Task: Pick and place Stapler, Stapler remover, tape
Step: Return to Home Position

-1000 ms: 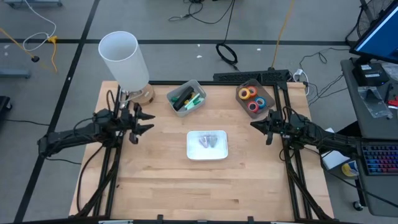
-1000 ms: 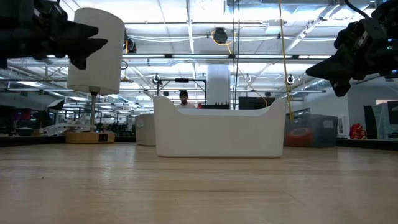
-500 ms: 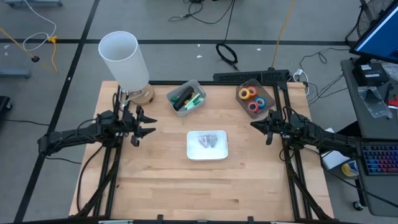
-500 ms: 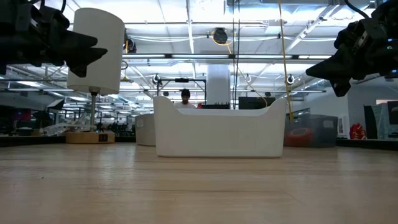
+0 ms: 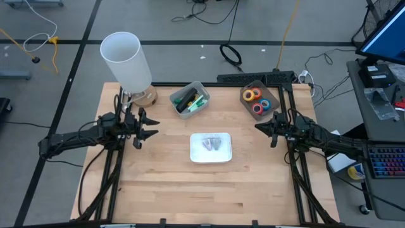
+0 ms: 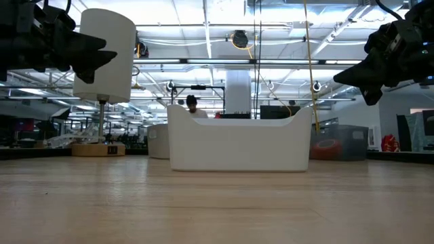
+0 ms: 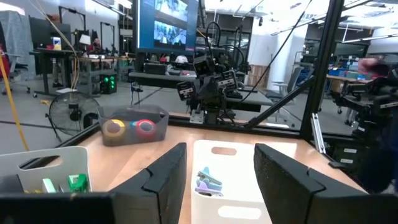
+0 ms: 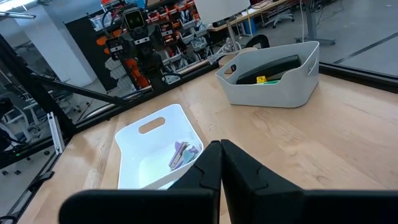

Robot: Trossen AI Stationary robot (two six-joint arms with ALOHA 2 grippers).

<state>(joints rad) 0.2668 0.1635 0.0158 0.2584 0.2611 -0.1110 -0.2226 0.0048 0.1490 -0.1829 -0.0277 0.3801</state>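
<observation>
tape rolls (image 5: pixel 256 101), orange, yellow, blue and red, lie together in the dark bin (image 5: pixel 274 95) at the back right corner of the table (image 5: pixel 158 183). the high view counts all four, the left wrist view picks out only a yellowish one and a red one through the bin's wall, and the low view gives just a red blur behind its translucent side. near it, at the middle of the back edge, sits a grey bin (image 5: pixel 197 85) holding a dark stapler (image 5: pixel 183 101) and some green pieces (image 5: pixel 197 100). the right wrist view shows a tiny yellow block (image 8: pixel 261 79) beside the green, and the high view shows yellow there too. the white tray (image 5: pixel 212 157) at the table's centre holds lilac-and-grey items (image 5: pixel 211 143), possibly the staple removers, though they are too small to be sure. the left gripper (image 5: pixel 154 126) hovers above the table's left side, well apart from every bin, its fingers about half open as its own wrist view shows. the right gripper (image 5: pixel 258 127) hovers over the right side, in front of the dark bin, its fingers clenched together with nothing between them. a white cylinder (image 5: pixel 126 57) on a wooden base (image 5: pixel 148 97) stands at the back left corner, and the low view shows a small dark label (image 6: pixel 112 150) on that base, too small to read. monitors (image 7: pixel 169 25) glow in the room in the left wrist view, their text illegible. a person's head (image 6: pixel 192 102) shows behind the tray in the low view.
</observation>
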